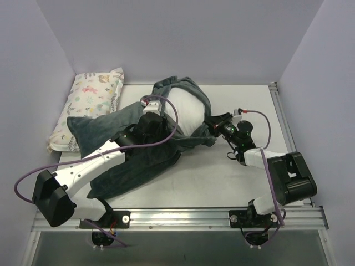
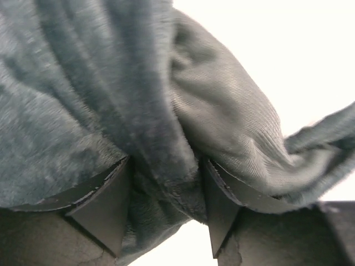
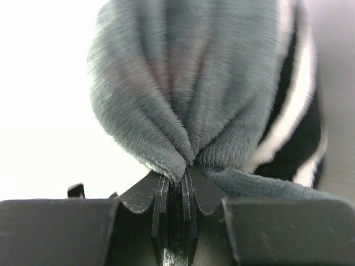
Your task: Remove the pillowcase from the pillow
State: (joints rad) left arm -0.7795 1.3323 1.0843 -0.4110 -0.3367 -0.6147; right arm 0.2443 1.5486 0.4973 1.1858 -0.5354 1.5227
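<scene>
Top external view: the pillowcase [image 1: 138, 160] lies in a rumpled dark grey-green sheet across the middle of the table [image 1: 222, 183], running from the near left up toward the far centre, where it still wraps around the pillow [image 1: 186, 113]. The pillow's white body shows through the opening, ringed by bunched fabric on its far and right sides. The left gripper [image 1: 150, 111] sits on the fabric just left of the exposed pillow, and the right gripper [image 1: 213, 126] meets the pillowcase edge at the pillow's near right side. In the left wrist view, the left gripper [image 2: 163, 205] has its jaws opening around a thick fold of the pillowcase [image 2: 83, 111], the plush packed between the two fingers. In the right wrist view, the right gripper [image 3: 177, 177] has its jaws nearly together, pinching a gathered bunch of the pillowcase [image 3: 183, 83]. A small printed pillow [image 1: 94, 97] rests in the far left corner, touching the pillowcase's left edge.
</scene>
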